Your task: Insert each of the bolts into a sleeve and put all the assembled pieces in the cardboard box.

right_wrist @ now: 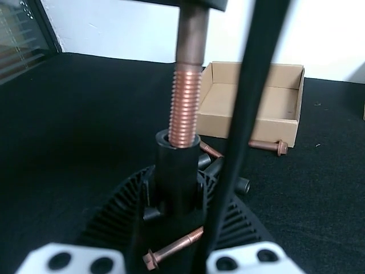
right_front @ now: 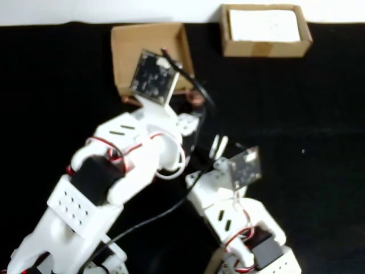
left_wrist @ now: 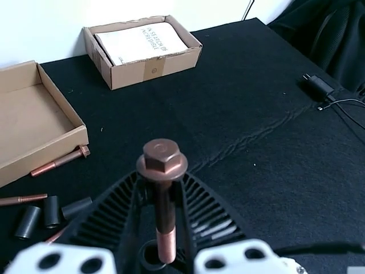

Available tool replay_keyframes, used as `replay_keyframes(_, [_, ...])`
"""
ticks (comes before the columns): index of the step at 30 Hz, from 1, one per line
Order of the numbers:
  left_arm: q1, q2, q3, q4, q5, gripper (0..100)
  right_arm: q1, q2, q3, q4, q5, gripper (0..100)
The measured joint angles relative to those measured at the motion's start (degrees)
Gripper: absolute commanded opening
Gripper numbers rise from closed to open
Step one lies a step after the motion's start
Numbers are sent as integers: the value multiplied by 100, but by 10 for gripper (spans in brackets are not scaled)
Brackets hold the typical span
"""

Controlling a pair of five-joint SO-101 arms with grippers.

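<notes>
Left wrist view has the left pincer (left_wrist: 162, 188) pressed onto the shank of a copper bolt (left_wrist: 162, 165), hexagonal head towards the camera and threaded end pointing down, which reads as a hold chosen to keep the shank straight for entry. From the right wrist view the right pincer (right_wrist: 174, 194) pinches a black sleeve (right_wrist: 178, 165) upright with its open end up, and the bolt's threads are still just above that opening; gripping the sleeve low appears to leave its mouth free. By my judgement the insertion has not begun, since all of the thread is outside. Spare bolts (left_wrist: 60, 161) and spare sleeves (left_wrist: 28, 221) lie on the black table (left_wrist: 256, 114) just beside the empty cardboard box (left_wrist: 28, 120), probably so that finished pieces have a short way to go; nothing assembled lies in it yet. One more bolt (right_wrist: 174, 245) lies on the table under the right pincer. Seen from the high view, the empty box sits at about eleven o'clock, and a second box (right_front: 265, 48) at about one o'clock. That second box holds a white sheet (left_wrist: 142, 41) with a line of dark print, not clear enough to read reliably; I see no brand mark or label on the bolts or sleeves.
</notes>
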Motion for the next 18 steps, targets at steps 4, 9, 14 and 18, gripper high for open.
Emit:
replay_keyframes(4, [-105, 0, 0, 0, 18, 9, 0, 0, 0, 0, 0, 8])
replay_keyframes(9, [-343, 26, 62, 35, 26, 9, 0, -9, -9, -9, 0, 8])
replay_keyframes(14, [-343, 26, 62, 35, 26, 9, 0, -9, -9, -18, 0, 8])
replay_keyframes(18, [-343, 26, 273, 35, 26, 9, 0, -9, -9, -18, 0, 8])
